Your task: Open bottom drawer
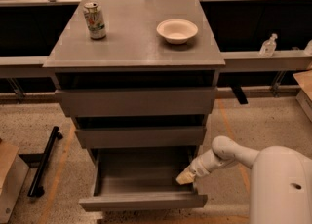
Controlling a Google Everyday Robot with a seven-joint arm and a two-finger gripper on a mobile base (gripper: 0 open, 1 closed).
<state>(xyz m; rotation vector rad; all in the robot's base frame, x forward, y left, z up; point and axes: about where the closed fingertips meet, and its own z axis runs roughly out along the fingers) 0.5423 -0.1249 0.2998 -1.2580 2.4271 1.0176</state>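
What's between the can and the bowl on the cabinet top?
Camera view: only bare cabinet top between can and bowl. The gripper is low, at the open bottom drawer.

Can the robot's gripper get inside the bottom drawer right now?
Probably yes. The gripper sits at the right inner side of the bottom drawer, which stands pulled out beyond the middle drawer above it, so its front part lies open from above.
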